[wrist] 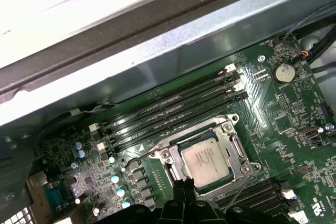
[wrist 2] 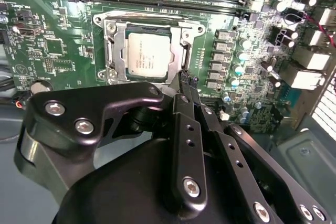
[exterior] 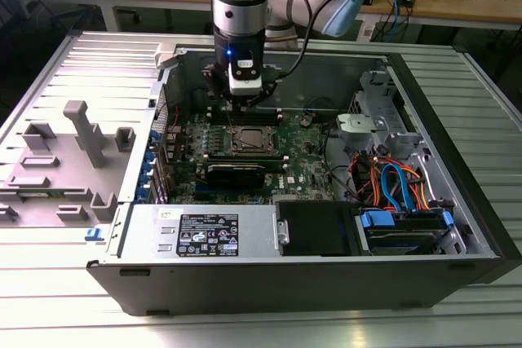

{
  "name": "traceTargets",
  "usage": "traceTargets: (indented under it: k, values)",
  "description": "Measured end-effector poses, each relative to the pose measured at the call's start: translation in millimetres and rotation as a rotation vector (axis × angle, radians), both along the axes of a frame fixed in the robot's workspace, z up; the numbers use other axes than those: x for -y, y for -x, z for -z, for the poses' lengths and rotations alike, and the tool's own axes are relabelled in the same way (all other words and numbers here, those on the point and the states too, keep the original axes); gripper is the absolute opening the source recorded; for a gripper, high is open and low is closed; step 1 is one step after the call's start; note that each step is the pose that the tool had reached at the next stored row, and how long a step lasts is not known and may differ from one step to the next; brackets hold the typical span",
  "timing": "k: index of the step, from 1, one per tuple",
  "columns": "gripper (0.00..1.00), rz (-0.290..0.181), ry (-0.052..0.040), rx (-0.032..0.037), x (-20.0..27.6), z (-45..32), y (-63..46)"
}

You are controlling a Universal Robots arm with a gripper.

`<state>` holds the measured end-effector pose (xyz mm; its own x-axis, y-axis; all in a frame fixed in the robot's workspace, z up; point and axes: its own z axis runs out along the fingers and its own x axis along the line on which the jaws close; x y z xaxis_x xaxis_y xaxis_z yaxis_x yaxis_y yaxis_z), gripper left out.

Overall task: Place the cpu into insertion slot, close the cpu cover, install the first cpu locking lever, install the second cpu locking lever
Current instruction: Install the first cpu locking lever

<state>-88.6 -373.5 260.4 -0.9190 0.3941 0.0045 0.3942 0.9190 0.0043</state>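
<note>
Surface: a ribbed metal table (exterior: 261, 328) is carrying an open computer case (exterior: 326, 71), and a wooden workbench (exterior: 457, 7) is running behind it.
Insertion slot: the insertion slot (wrist: 167, 157) is sitting on the green motherboard (wrist 2: 47, 51) inside the case, with its silvery rim showing at the corners.
Cpu: the cpu (wrist 2: 148, 56) is resting in the insertion slot with its dull silver top facing up.
Cpu cover: the cpu cover (wrist 2: 119, 51) is lying flat over the insertion slot, and the chip is showing through its square window.
Gripper: in the exterior view the gripper (exterior: 245, 105) is hanging just above the insertion slot. In both wrist views its tips are pointing at one edge of the insertion slot, just beside the cover. I cannot tell whether they are touching it.
Fingers: the black fingers (wrist 2: 188, 129) are meeting at their tips, and nothing is showing between them.
Memory slots: long black memory slots (wrist: 173, 111) are running side by side just beside the insertion slot.
Fixtures: grey fixtures (exterior: 77, 132) are standing well apart from the insertion slot, towards the exterior view's left.
Cables: orange and blue cables (exterior: 391, 181) are lying well apart from the insertion slot, towards the exterior view's right.
</note>
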Motion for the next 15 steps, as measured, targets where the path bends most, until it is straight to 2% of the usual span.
traceTargets:
  k: [3,13,15]
  values:
    - [0.11,-0.023,0.0003,-0.0001,0.0,-0.1,5.2]
    - [0.11,-0.044,0.0002,-0.0002,0.0,-0.1,31.6]
    - [0.11,-0.08,0.0004,-0.0003,0.0,0.0,32.8]
